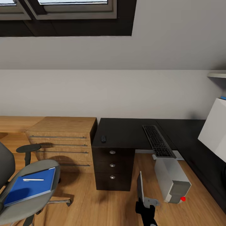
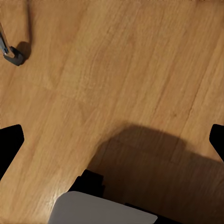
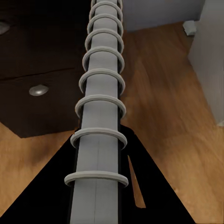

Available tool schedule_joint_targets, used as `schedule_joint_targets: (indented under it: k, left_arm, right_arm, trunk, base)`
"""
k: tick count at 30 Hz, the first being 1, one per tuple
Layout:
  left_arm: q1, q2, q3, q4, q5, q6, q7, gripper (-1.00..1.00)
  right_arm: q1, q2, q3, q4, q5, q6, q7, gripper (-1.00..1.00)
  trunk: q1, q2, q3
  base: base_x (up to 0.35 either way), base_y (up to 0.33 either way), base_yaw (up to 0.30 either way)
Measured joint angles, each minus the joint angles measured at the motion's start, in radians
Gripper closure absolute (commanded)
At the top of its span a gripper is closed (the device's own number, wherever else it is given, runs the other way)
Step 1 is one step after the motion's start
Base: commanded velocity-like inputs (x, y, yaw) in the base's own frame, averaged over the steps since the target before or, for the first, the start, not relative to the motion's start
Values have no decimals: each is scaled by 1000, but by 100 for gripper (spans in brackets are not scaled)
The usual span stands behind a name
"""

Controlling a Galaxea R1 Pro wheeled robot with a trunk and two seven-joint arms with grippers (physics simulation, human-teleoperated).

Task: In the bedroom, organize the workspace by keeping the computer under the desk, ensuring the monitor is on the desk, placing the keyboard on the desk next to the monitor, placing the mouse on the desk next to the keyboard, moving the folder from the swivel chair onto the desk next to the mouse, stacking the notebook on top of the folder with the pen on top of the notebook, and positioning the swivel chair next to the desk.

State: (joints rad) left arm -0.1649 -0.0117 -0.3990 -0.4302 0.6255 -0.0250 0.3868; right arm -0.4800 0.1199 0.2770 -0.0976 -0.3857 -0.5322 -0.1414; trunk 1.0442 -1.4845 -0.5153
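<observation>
My right gripper (image 1: 146, 205) is low in the head view, shut on the notebook (image 1: 140, 185), which stands on edge. The right wrist view looks along the notebook's ring spine (image 3: 100, 107). The blue folder (image 1: 29, 185) lies on the seat of the swivel chair (image 1: 18, 208) at the lower left, with a white pen (image 1: 33, 180) on it. On the black desk (image 1: 125, 130) lie the keyboard (image 1: 158, 140) and the small dark mouse (image 1: 103, 138). The monitor (image 1: 215, 130) shows its white back at the right. The grey computer (image 1: 172, 180) stands under the desk. My left gripper (image 2: 112, 140) is open over bare wood floor.
A black drawer unit (image 1: 112, 169) with silver knobs stands under the desk's left end. A light-wood drawer unit stands against the wall to its left. A chair castor (image 2: 14, 56) shows in the left wrist view. A skylight sits in the sloped wall above.
</observation>
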Motion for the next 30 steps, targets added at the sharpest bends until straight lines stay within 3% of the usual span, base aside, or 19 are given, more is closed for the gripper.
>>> schedule_joint_targets:
  k: [1, 6, 7, 11, 14, 27, 30]
  left_arm:
    - [0, 0, 0, 0, 0, 0, 0, -100]
    - [0, 0, 1, 0, 0, 0, 0, -100]
    - [0, 0, 1, 0, 0, 0, 0, -100]
    - [0, 0, 1, 0, 0, 0, 0, -100]
    - [0, 0, 2, 0, 2, -1, 0, -100]
    - [0, -1, 1, 0, 0, -1, 0, -100]
    - [0, 0, 2, 0, 2, -2, 0, -100]
  right_arm:
    - [0, 7, 20, -16, 8, 3, 0, 100]
    - [0, 55, -2, -176, -3, 2, -2, 100]
    - [0, 55, 12, -221, 6, 6, 0, 100]
    - [1, 55, 7, -301, -5, 5, -1, 100]
    - [0, 55, 13, -476, -3, 16, -2, 100]
    - [1, 55, 16, -565, -16, 21, -6, 100]
    - [1, 55, 19, -594, -18, 53, -8, 100]
  trunk:
    - [0, 0, 0]
    - [0, 0, 0]
    - [0, 0, 0]
    - [0, 0, 0]
    - [0, 0, 0]
    - [0, 0, 0]
    - [0, 0, 0]
  base:
    - [0, 0, 0]
    - [0, 0, 0]
    - [0, 0, 0]
    - [0, 0, 0]
    - [0, 0, 0]
    - [0, 0, 0]
    - [0, 0, 0]
